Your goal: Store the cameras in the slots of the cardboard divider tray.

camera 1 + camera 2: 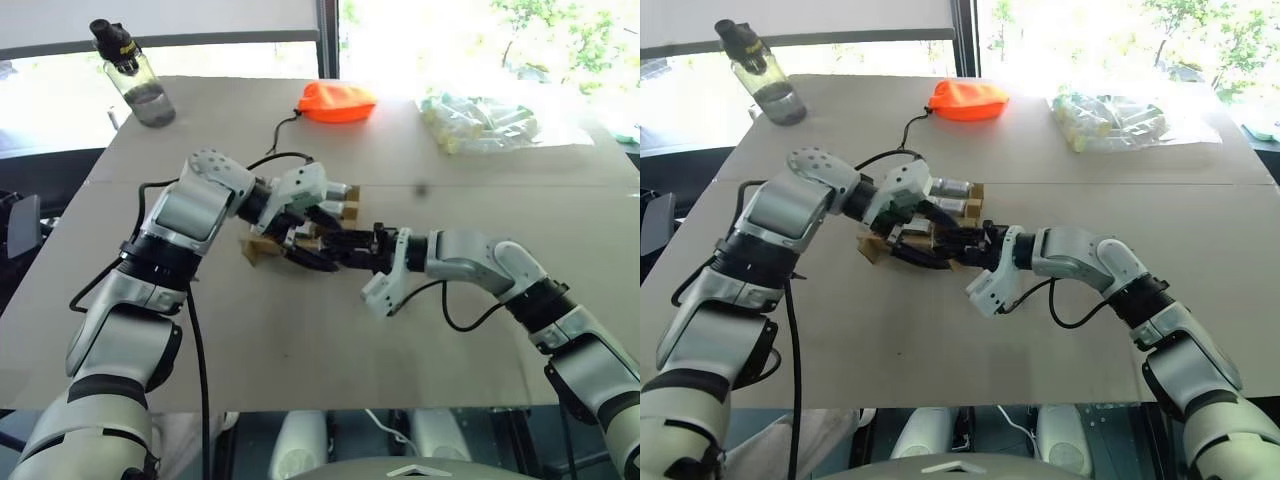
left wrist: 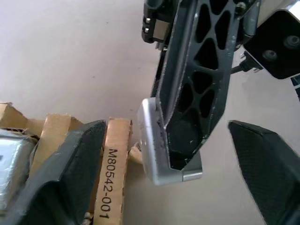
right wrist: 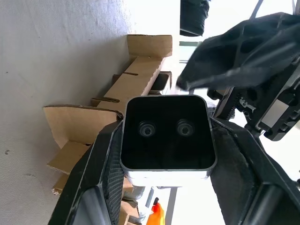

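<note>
Clamped on a small silver-grey boxy camera [image 3: 165, 136] with a black lens face, right gripper [image 3: 164, 154] hovers beside the tan slotted cardboard divider tray [image 3: 136, 79], where the part-open left gripper [image 2: 164, 164] flanks it, likely a handover before slotting.

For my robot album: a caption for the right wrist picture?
Right gripper clamps a camera beside the cardboard divider tray.

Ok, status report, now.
Right gripper shut on camera. Left gripper open beside it. Cardboard divider tray just below; nothing blocking.
</note>
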`<state>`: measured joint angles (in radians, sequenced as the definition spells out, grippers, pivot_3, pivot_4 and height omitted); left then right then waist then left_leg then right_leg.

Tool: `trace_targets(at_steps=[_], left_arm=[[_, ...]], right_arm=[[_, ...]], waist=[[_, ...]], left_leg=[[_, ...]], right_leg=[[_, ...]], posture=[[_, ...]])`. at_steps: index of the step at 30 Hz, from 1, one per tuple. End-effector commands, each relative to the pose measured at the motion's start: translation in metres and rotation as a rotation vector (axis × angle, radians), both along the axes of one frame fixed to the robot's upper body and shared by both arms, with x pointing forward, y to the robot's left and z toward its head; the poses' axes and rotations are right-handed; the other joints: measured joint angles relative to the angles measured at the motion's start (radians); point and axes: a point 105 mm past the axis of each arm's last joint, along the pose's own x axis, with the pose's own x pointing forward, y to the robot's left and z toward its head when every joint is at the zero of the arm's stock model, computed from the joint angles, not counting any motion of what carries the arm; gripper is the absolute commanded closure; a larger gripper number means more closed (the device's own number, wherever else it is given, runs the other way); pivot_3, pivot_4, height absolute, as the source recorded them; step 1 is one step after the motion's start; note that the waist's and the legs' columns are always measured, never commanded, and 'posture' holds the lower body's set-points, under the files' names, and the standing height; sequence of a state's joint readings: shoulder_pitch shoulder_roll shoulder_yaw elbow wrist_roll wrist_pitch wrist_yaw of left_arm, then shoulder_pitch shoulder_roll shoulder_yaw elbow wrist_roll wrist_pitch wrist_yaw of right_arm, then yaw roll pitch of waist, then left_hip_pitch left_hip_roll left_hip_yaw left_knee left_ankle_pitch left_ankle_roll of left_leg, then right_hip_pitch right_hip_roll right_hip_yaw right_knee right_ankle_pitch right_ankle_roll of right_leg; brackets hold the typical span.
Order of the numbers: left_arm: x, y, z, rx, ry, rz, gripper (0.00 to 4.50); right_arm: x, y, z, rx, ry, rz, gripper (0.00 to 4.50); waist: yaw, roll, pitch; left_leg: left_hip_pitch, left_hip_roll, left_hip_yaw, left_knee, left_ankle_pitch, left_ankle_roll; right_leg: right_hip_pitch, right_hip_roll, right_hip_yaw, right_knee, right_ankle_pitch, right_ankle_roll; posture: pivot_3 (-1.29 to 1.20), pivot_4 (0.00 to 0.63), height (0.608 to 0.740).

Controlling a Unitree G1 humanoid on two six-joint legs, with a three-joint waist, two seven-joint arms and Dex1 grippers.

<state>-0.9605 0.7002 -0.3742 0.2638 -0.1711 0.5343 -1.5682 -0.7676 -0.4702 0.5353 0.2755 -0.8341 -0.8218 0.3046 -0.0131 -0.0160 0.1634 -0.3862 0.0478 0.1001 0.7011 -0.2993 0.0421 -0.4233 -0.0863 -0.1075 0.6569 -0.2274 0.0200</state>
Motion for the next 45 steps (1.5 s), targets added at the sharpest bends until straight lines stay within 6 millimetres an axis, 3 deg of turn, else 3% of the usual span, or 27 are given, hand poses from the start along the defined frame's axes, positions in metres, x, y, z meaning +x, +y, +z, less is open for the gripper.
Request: trace_targets(at_steps=[1, 4, 5, 8, 10, 12, 15, 23, 27, 30, 34, 37, 45], left_arm=[[0.003, -0.001, 0.008, 0.004, -0.025, 0.002, 1.98], [0.003, -0.002, 0.006, 0.007, -0.019, 0.004, 3.41], [0.002, -0.003, 0.005, 0.009, -0.016, -0.001, 3.68], [-0.001, -0.004, 0.004, 0.011, -0.007, -0.013, 3.70], [-0.001, -0.004, 0.003, 0.012, -0.006, -0.013, 3.70], [-0.002, -0.004, 0.003, 0.013, -0.002, -0.020, 3.73], [-0.002, -0.004, 0.005, 0.008, -0.005, -0.027, 3.73], [0.005, 0.000, 0.020, -0.021, -0.079, -0.046, 3.73], [0.014, 0.004, 0.039, -0.043, -0.158, -0.061, 3.73], [0.021, 0.010, 0.050, -0.043, -0.227, -0.072, 3.73], [0.031, 0.021, 0.055, -0.021, -0.311, -0.081, 3.73], [0.035, 0.028, 0.052, -0.024, -0.303, -0.071, 3.73], [0.042, 0.031, 0.034, 0.016, -0.290, -0.089, 3.73]], right_arm=[[0.001, -0.001, 0.004, 0.011, -0.002, -0.006, 2.53], [0.001, -0.001, 0.004, 0.015, 0.004, -0.008, 2.53], [0.001, -0.001, 0.004, 0.017, 0.007, -0.009, 2.53], [0.003, -0.002, 0.003, 0.014, 0.020, -0.034, 2.53], [0.003, -0.002, 0.003, 0.025, 0.031, -0.039, 1.49], [0.001, -0.002, 0.005, 0.054, 0.051, -0.036, 0.75], [0.002, -0.007, 0.007, 0.116, 0.101, -0.081, 0.24], [-0.006, -0.038, 0.020, 0.384, 0.359, -0.182, 0.24], [-0.023, -0.052, 0.023, 0.586, 0.685, -0.216, 0.24], [-0.039, -0.062, 0.012, 0.674, 0.959, -0.246, 0.24], [-0.058, -0.075, -0.001, 0.800, 1.219, -0.296, 0.24], [-0.074, -0.079, 0.001, 0.969, 1.372, -0.285, 0.24], [-0.085, -0.096, -0.008, 1.171, 1.380, -0.396, 0.24]], waist=[[-0.001, 0.000, 0.000], [0.000, 0.000, 0.000], [0.000, 0.000, 0.000], [-0.001, 0.000, 0.000], [0.000, 0.000, 0.000], [0.000, 0.000, 0.000], [0.000, 0.000, 0.000], [0.002, 0.000, 0.000], [0.005, 0.000, 0.000], [0.006, 0.000, 0.000], [0.007, -0.001, 0.000], [0.007, -0.001, 0.000], [0.016, -0.002, 0.000]], left_leg=[[0.000, 0.000, 0.000, 0.000, 0.000, 0.000], [0.000, 0.000, 0.000, 0.000, 0.000, 0.000], [0.000, 0.000, 0.000, 0.000, 0.000, 0.000], [0.001, 0.000, 0.000, 0.000, 0.000, 0.000], [0.001, 0.000, 0.000, 0.000, 0.000, 0.000], [0.000, 0.000, 0.000, 0.000, 0.000, 0.000], [0.000, 0.000, -0.001, 0.000, 0.000, 0.000], [0.000, 0.000, -0.001, 0.000, 0.000, 0.000], [-0.001, 0.000, -0.003, 0.000, 0.000, 0.000], [-0.001, 0.000, -0.004, 0.000, 0.000, 0.000], [-0.001, 0.000, -0.006, 0.000, 0.000, 0.001], [-0.001, 0.000, -0.006, 0.000, 0.000, 0.001], [-0.003, -0.001, -0.007, 0.002, -0.002, 0.003]], right_leg=[[0.000, 0.000, 0.000, 0.000, 0.000, 0.000], [0.000, 0.000, 0.000, 0.000, 0.000, 0.000], [0.000, 0.000, 0.000, 0.000, 0.000, 0.000], [0.000, 0.000, 0.001, 0.000, 0.000, 0.000], [0.000, 0.000, 0.001, 0.000, 0.000, 0.000], [0.000, 0.000, 0.001, 0.000, 0.000, 0.000], [0.000, 0.000, 0.001, 0.000, 0.000, 0.000], [0.000, 0.000, 0.000, 0.000, 0.000, 0.000], [0.000, 0.000, -0.001, -0.001, 0.000, 0.000], [0.000, 0.000, -0.001, -0.002, 0.000, 0.000], [0.001, 0.000, -0.002, -0.001, 0.000, 0.000], [0.001, 0.000, -0.002, -0.001, 0.000, 0.000], [0.001, 0.000, -0.002, -0.002, 0.000, 0.000]], posture=[[0.00, 0.150, 0.726], [0.00, 0.150, 0.726], [0.00, 0.150, 0.726], [0.00, 0.150, 0.726], [0.00, 0.150, 0.726], [0.00, 0.150, 0.726], [0.00, 0.150, 0.726], [0.00, 0.150, 0.726], [0.00, 0.150, 0.726], [0.00, 0.150, 0.726], [0.00, 0.150, 0.726], [0.00, 0.150, 0.726], [0.00, 0.150, 0.726]])
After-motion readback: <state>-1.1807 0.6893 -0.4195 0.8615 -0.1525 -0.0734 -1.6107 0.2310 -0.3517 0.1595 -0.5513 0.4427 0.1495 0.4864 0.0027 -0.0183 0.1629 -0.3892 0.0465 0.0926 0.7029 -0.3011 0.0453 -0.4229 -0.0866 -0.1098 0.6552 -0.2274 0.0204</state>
